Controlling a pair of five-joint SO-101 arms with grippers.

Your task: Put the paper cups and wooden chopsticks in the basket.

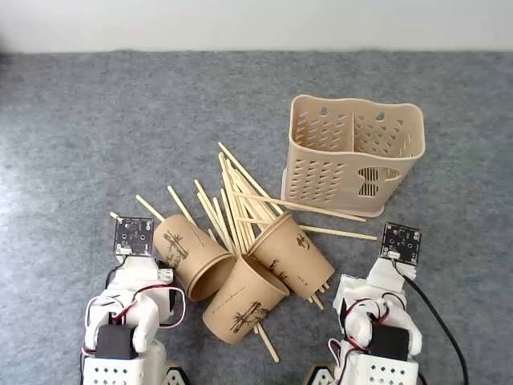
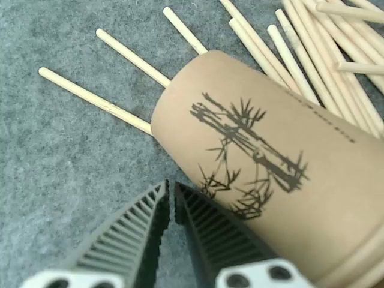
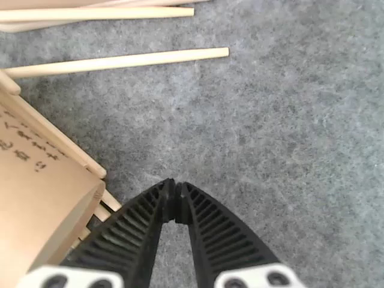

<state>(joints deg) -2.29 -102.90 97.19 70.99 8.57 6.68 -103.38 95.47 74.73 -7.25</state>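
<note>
**Both claws closed, cups lying beside them**

The left gripper (image 2: 170, 189) is closed and empty. The left paper cup (image 2: 258, 168) lies on its side just right of it. The right gripper (image 3: 176, 186), also closed on nothing, sits just right of another cup (image 3: 36, 204). The wooden chopsticks (image 1: 236, 200) lie scattered between the cups and the basket (image 1: 321, 180), which stands far right.

I lose the near ends of many chopsticks (image 1: 237, 210) under the three paper cups (image 1: 244, 298). From my left wrist camera, the left cup (image 2: 270, 156) runs off frame at its mouth. Both arms (image 1: 128, 321) are cropped at the high view's lower edge.
</note>
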